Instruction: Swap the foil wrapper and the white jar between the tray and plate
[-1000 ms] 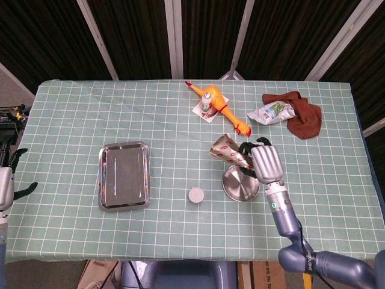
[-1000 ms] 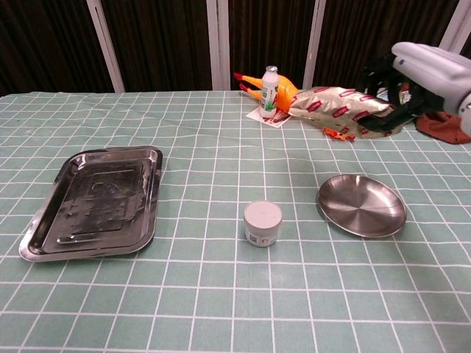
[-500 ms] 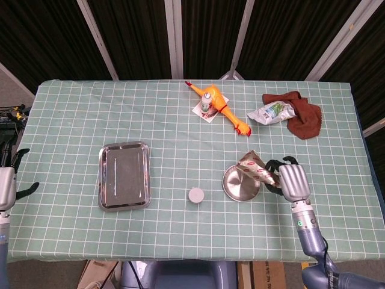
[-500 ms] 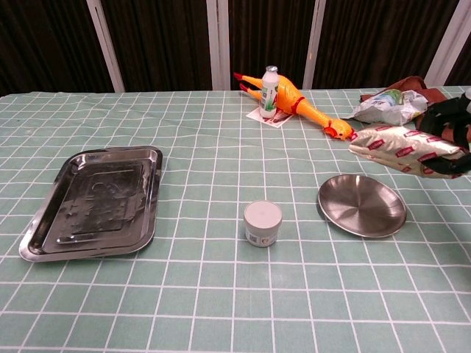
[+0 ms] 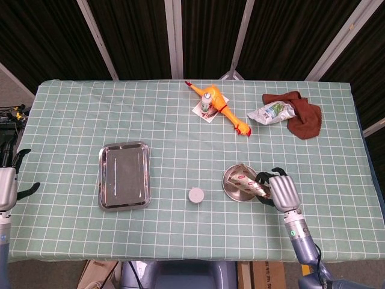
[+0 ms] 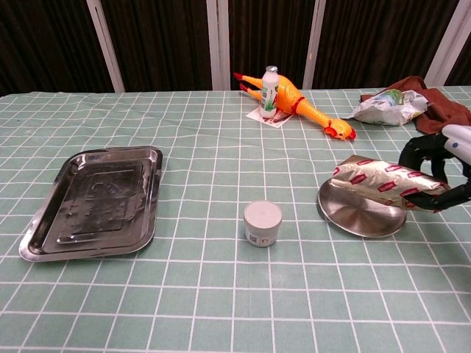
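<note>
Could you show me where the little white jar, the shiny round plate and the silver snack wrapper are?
white jar [image 6: 263,215], chest view, on its flat lid.
plate [image 6: 352,215], chest view, on its bare inner surface.
foil wrapper [image 6: 375,180], chest view, on its silver middle, over the plate, held by the right robot hand [image 6: 441,176].

Foil wrapper [image 6: 383,181]: silver with red labels, lying lengthwise over the round steel plate [image 6: 353,215], right end gripped by the right hand [image 6: 441,176]. White jar [image 6: 263,223]: small, upright, lid on, on the surface between plate and tray. Tray [image 6: 44,237]: rectangular steel, left side, nothing in it.
</note>
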Motion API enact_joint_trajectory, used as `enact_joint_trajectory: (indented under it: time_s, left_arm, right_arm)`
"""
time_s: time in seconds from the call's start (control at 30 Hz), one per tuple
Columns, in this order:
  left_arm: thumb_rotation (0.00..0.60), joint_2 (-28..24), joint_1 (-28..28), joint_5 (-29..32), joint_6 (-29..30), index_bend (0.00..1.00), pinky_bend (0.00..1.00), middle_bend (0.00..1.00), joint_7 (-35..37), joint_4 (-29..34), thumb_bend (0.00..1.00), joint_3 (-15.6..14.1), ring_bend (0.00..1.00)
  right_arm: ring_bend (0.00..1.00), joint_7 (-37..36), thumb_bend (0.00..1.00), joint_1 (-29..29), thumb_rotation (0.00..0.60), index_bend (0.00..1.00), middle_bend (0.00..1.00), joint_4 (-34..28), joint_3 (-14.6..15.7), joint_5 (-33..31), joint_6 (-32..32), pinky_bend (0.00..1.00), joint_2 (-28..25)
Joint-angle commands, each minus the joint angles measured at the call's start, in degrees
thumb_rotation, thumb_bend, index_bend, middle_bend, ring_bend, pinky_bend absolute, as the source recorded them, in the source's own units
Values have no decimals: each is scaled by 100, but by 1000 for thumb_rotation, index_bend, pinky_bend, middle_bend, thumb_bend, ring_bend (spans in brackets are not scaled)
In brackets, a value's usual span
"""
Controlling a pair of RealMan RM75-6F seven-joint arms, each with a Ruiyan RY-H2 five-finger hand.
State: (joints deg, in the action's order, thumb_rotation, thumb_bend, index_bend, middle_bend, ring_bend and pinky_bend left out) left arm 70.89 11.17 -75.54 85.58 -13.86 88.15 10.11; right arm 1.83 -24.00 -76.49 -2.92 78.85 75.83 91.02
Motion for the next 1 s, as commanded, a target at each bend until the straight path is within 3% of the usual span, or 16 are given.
enact_joint_trajectory:
  time_s: [0.03, 0.3, 0.6, 1.0]
  left_arm:
    - [600, -1, -1, 3, 1, 231, 100, 0, 0, -1, 134, 3, 0]
    - [600, -5, -8, 37, 13, 231, 100, 0, 25, -8, 135, 31, 0]
    - [600, -15, -19, 50, 30, 231, 106, 0, 40, -2, 134, 46, 0]
    - [600, 0, -18, 73, 27, 231, 106, 0, 5, -5, 134, 53, 0]
  right_arm:
    - [653, 43, 470, -30, 600, 579, 640, 42, -26, 55, -55, 260, 97]
    - [603, 222, 470, -116, 600, 579, 623, 161, -193, 20, -226, 227, 334]
    - [440, 344, 470, -163, 600, 530, 498, 169, -251, -36, -445, 147, 435]
    - [135, 743, 365, -115, 600, 201, 216, -332, -166, -255, -826, 0, 93]
